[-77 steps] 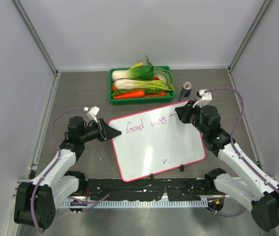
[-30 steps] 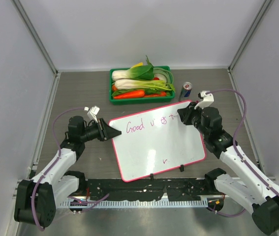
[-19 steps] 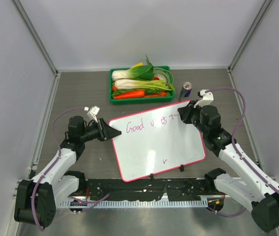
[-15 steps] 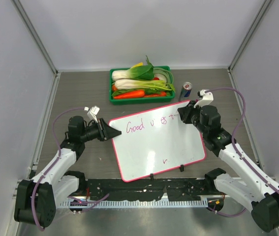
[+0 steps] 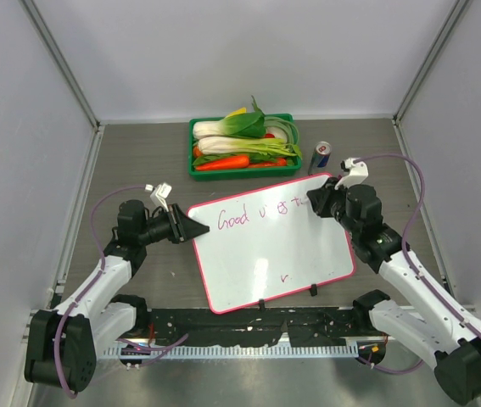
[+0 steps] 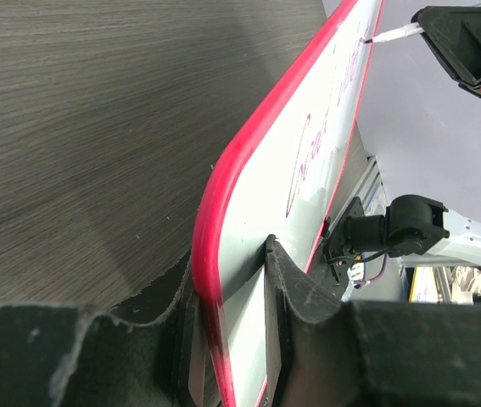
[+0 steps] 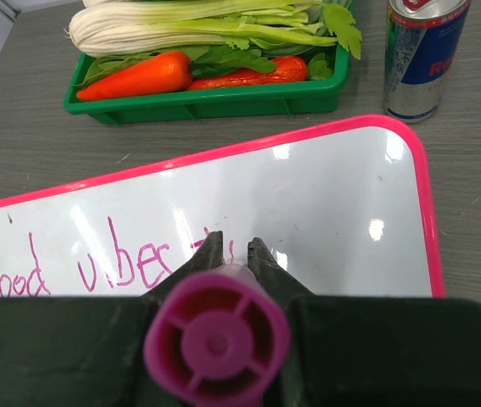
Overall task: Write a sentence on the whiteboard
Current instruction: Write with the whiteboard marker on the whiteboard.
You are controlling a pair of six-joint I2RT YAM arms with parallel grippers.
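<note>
step: sentence half-written ("Good vibes")
left gripper: clamps whiteboard at 9 o'clock
right gripper: holds marker
next: continue toward 3 o'clock

White links, purple cables, black left gripper, right gripper
</note>
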